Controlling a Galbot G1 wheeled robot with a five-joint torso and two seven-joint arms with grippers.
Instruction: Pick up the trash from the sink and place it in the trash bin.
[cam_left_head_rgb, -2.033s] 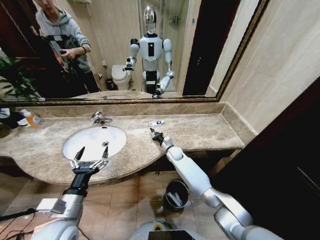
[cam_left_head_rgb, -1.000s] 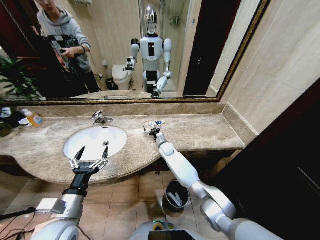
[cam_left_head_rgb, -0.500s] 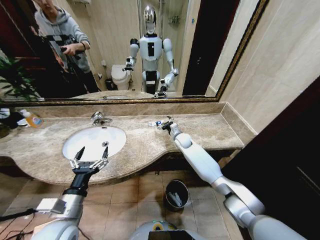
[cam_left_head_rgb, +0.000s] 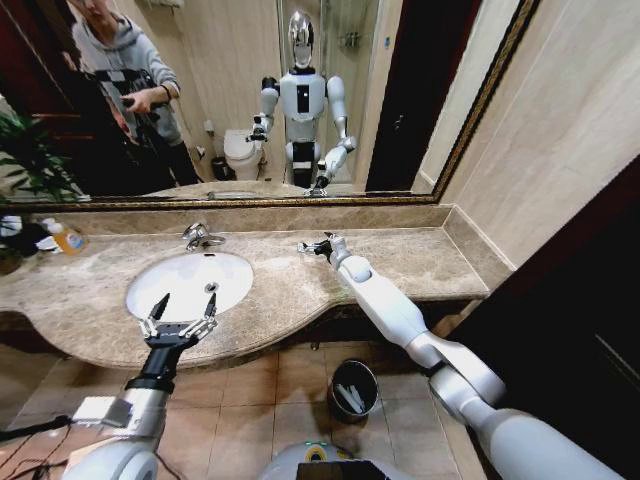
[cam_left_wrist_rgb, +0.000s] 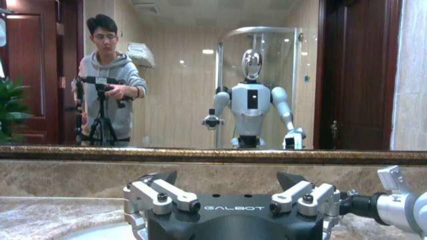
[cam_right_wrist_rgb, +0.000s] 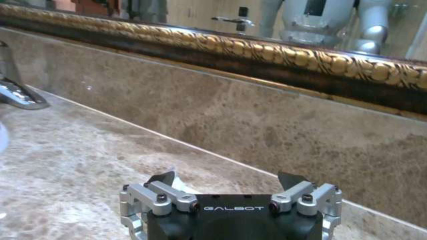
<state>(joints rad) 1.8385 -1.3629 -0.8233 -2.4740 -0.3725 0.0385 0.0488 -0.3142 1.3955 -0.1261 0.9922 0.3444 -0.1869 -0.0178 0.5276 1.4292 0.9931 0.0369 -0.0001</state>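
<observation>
Writing: "GALBOT" in white on the black body of each gripper, read in both wrist views.
Right gripper: arm stretched across the marble counter toward the back wall, fingers spread apart, nothing held.
Trash: small white-blue tube lying on the counter right of the sink, just beside the right gripper's fingertips; contact cannot be told.
Left gripper: hangs over the sink's front rim, fingers splayed, empty.
Trash bin: on the floor below the counter edge, pale litter inside.
Other: chrome faucet behind the basin; orange-liquid bottle at far left of the counter.
</observation>
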